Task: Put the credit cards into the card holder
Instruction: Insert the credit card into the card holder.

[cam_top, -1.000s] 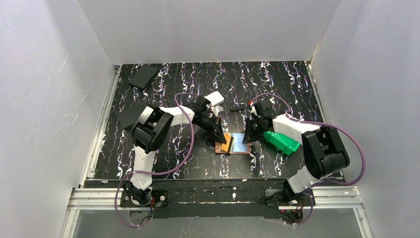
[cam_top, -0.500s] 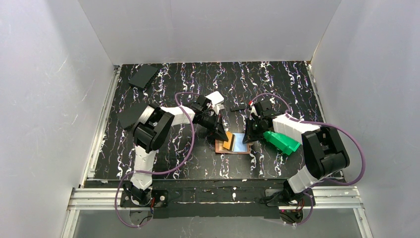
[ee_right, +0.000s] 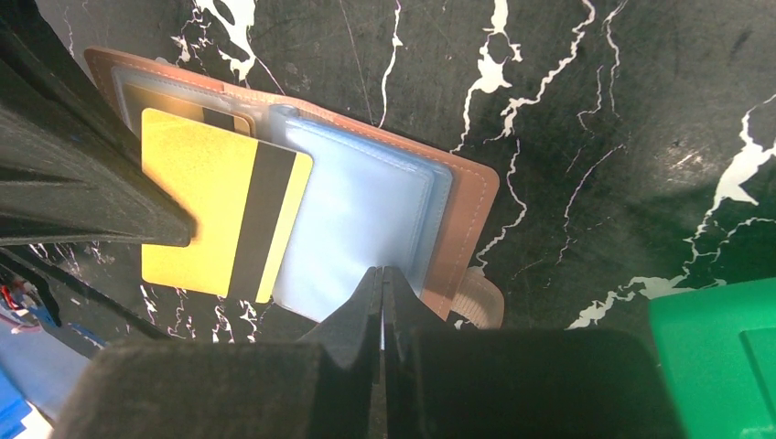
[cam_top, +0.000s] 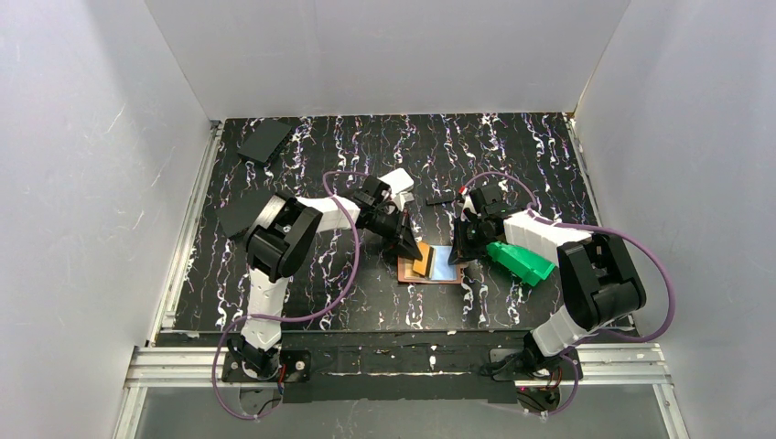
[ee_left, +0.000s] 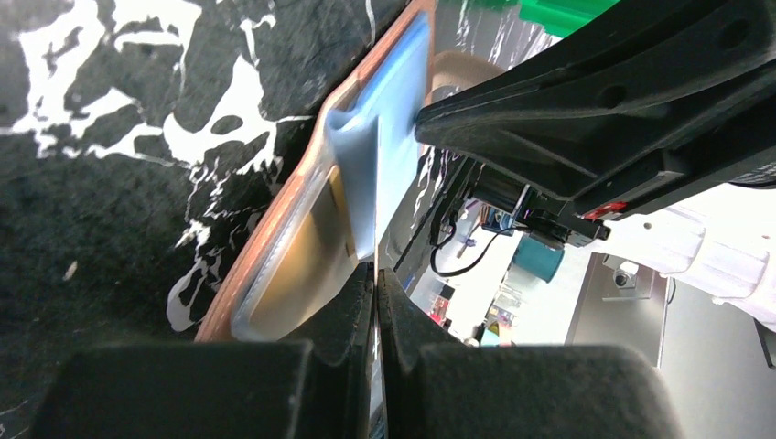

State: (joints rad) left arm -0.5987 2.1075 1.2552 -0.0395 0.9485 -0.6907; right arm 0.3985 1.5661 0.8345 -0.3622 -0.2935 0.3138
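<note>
Top external: card holder (cam_top: 446,265) lies open and flat near the middle of the tabletop (cam_top: 366,146), a little toward the near edge. Its light-blue panel is up and its brown leather border shows.

Left gripper (cam_top: 409,247) comes in from the left-edge side, fingers closed down on a yellow card (cam_top: 423,259) with a dark stripe. A second ago that card sat lower and further left on the holder. It now stands tilted, nearer the centre fold, and has hardly changed in the last half second.

Right gripper (cam_top: 458,256) reaches in from the right-edge side, position unchanged from the earlier frames.

Right wrist: right gripper (ee_right: 380,274) fingers are pressed together with nothing between them, tip over the blue panel of the card holder (ee_right: 476,210). The yellow card (ee_right: 210,206) overlaps the left panel and the blue panel's left margin.

Left wrist: left gripper (ee_left: 375,283) pads almost meet, only a thin sliver between them. Card holder (ee_left: 384,137) is seen at a slant.

Green bin (cam_top: 520,262) sits just right of the holder, toward the right edge. White box (cam_top: 396,179) lies beyond the left gripper, toward the far edge.
</note>
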